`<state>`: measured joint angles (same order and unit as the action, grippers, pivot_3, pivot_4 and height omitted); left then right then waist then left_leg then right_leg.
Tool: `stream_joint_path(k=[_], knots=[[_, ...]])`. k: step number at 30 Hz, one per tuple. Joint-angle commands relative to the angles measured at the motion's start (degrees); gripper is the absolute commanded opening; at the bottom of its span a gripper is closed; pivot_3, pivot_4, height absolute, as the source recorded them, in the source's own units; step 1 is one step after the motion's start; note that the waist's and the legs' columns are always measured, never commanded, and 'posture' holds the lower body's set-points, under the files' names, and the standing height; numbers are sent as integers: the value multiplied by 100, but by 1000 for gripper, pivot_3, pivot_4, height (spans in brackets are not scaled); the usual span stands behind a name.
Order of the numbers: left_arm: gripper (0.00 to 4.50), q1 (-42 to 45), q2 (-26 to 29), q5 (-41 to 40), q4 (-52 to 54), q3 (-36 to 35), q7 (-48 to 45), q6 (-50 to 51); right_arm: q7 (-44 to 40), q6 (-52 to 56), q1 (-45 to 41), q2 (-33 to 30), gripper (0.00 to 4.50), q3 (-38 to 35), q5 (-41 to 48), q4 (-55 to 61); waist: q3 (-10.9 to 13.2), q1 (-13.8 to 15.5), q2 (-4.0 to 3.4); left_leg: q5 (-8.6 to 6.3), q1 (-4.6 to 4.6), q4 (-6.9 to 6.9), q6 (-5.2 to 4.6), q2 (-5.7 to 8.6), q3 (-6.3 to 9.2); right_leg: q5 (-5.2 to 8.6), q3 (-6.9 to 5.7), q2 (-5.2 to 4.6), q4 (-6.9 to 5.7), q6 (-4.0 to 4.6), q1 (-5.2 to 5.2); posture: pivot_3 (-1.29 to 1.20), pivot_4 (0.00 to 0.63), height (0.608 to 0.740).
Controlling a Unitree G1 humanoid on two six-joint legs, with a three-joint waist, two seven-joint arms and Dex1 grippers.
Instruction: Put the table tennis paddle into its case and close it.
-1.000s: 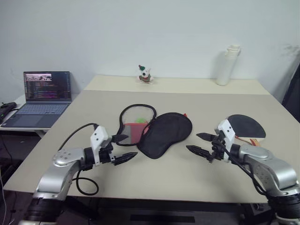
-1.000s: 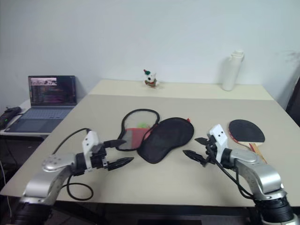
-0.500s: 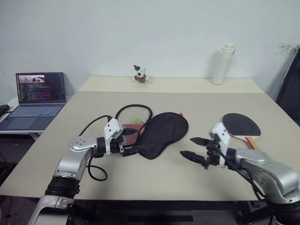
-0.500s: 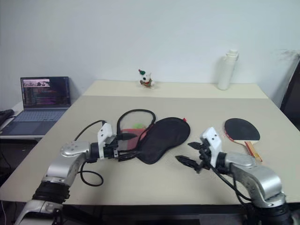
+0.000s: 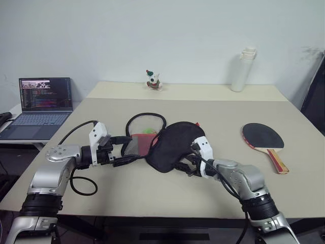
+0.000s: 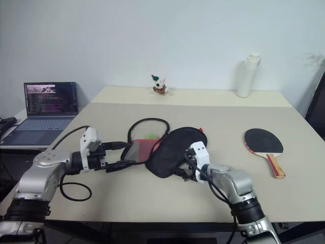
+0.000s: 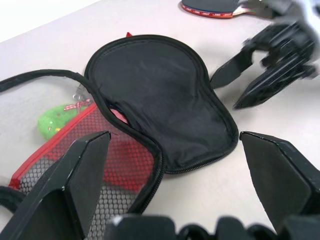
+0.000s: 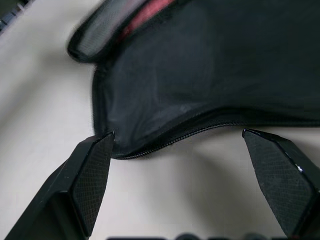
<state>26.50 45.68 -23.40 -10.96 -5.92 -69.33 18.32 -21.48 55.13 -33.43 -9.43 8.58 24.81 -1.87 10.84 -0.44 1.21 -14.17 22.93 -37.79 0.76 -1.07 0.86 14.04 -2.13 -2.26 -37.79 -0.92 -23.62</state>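
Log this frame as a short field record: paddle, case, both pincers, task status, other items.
paddle: flat on the table, to the right of the case, untouched
case: unzipped, black flap folded open, red mesh side showing
left pincer: open, at the case's mesh side
right pincer: open, at the flap's near edge
task status: paddle not yet in case
other items: green ball, bottle, figurine, laptop

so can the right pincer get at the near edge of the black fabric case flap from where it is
Probably yes. The right pincer is open right at the zip edge of the black fabric paddle-shaped case, fingers either side of it, with just bare beige table between.
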Motion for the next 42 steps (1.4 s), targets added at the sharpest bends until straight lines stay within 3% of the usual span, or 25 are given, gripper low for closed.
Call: stream_joint_path(k=[1, 6, 11, 12, 14, 24, 25, 26, 33, 42], knots=[[4500, -28, 171, -243, 404, -219, -105, 168, 115, -197, -178, 278, 4487, 59, -184, -213, 0, -13, 0, 0, -2, -1, 0, -2, 0, 0, 0, 0, -2, 1, 0, 0, 150, 740], [4500, -191, 415, -530, 784, -284, -379, 519, 85, -147, -225, 487, 4487, 81, -261, -206, 0, -79, 0, 0, -4, 0, 0, -22, -4, -2, 3, 17, -5, 7, -3, 0, 150, 740], [4500, -597, 1019, -700, 1194, -335, -973, 687, 81, -90, -244, 664, 4487, 25, -291, -247, 0, -131, 0, 0, -2, 8, 1, -34, -10, 3, 8, 27, -12, 19, -17, 0, 150, 740], [4500, -637, 1063, -743, 1251, -344, -1000, 731, 119, -90, -252, 714, 4317, -24, -288, -273, 0, -130, 0, 0, -2, 11, 1, -35, -11, 5, 8, 28, -14, 23, -19, 0, 150, 740], [4500, -732, 1154, -829, 1381, -366, -1070, 820, 178, -78, -265, 808, 3951, -106, -271, -324, 0, -129, 0, 0, -3, 14, 1, -38, -9, 9, 4, 28, -16, 30, -20, 0, 150, 740], [4500, -1058, 1383, -996, 1717, -565, -1133, 926, 298, 113, -277, 1087, 540, -310, -189, -414, 0, -133, 0, 2, -2, 66, 3, -54, -18, 18, 14, 53, -18, 51, -52, 0, 150, 740], [4500, -1022, 1369, -1049, 1817, -568, -1101, 987, 312, 186, -306, 1086, 540, -419, -135, -410, 0, -133, 0, 2, -3, 68, 3, -55, -19, 18, 14, 55, -18, 52, -52, 0, 150, 740], [4500, -964, 1355, -1109, 1903, -567, -1070, 1059, 299, 239, -342, 1052, 158, -511, -97, -416, 0, -133, 0, 2, -4, 74, 3, -57, -17, 20, 12, 57, -19, 54, -54, 0, 150, 740], [4500, -760, 1371, -1358, 2251, -530, -841, 1459, -17, 460, -433, 532, 76, -597, -25, -390, 0, -123, 0, 2, -5, 73, 4, -56, -16, 20, 11, 60, -18, 54, -52, 0, 150, 740], [4500, -962, 1221, -1244, 2341, -386, -717, 1360, -858, 555, -885, -601, 76, -479, -96, -690, 0, -124, 0, 2, -6, 74, 3, -57, -21, 20, 14, 76, -17, 54, -54, 0, 150, 740]])
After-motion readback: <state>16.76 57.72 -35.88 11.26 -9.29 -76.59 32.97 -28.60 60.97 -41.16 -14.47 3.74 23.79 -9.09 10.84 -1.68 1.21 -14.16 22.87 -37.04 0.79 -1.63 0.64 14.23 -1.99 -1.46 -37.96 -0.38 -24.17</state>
